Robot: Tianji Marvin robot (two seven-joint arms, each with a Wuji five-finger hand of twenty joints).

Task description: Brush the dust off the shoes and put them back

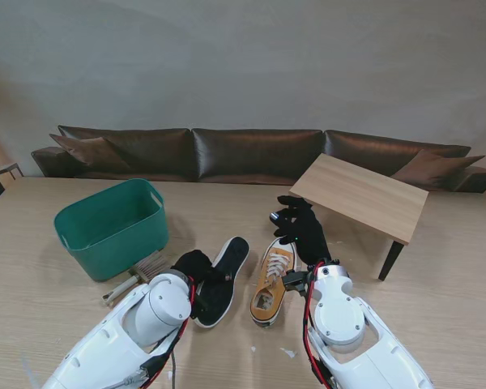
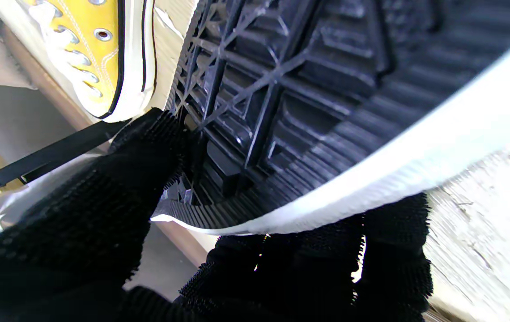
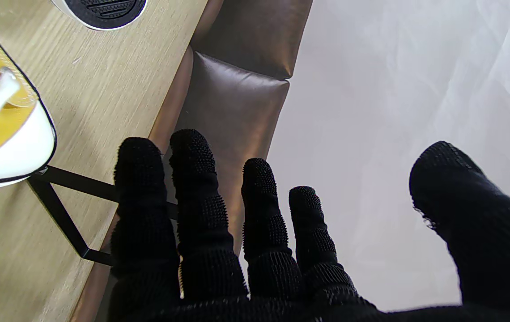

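— On the counter (image 1: pixel 49 300), what is lying around you?

— Farther from me on my left, a green tub (image 1: pixel 113 225) is standing, and a brush (image 1: pixel 138 274) is lying just beside it on its nearer side. A small wooden table (image 1: pixel 364 194) is standing farther off to my right, and a brown sofa (image 1: pixel 251 154) is running along the far edge. Nothing is sitting between my hands and the shoes.

— Where are the shoes lying?

— They are lying side by side in the middle. The overturned shoe (image 1: pixel 221 279) is showing its black sole, and the yellow shoe (image 1: pixel 273 281) is sitting upright just to its right, toe pointing away from me.

— What is each hand doing?

— My left robot hand (image 1: pixel 196 267) is gripping the overturned shoe by its left side; in the left wrist view my fingers (image 2: pixel 147 147) are pressing against the ribbed sole and white rim. My right robot hand (image 1: pixel 302 227) is hovering past the yellow shoe's toe, fingers spread and holding nothing.
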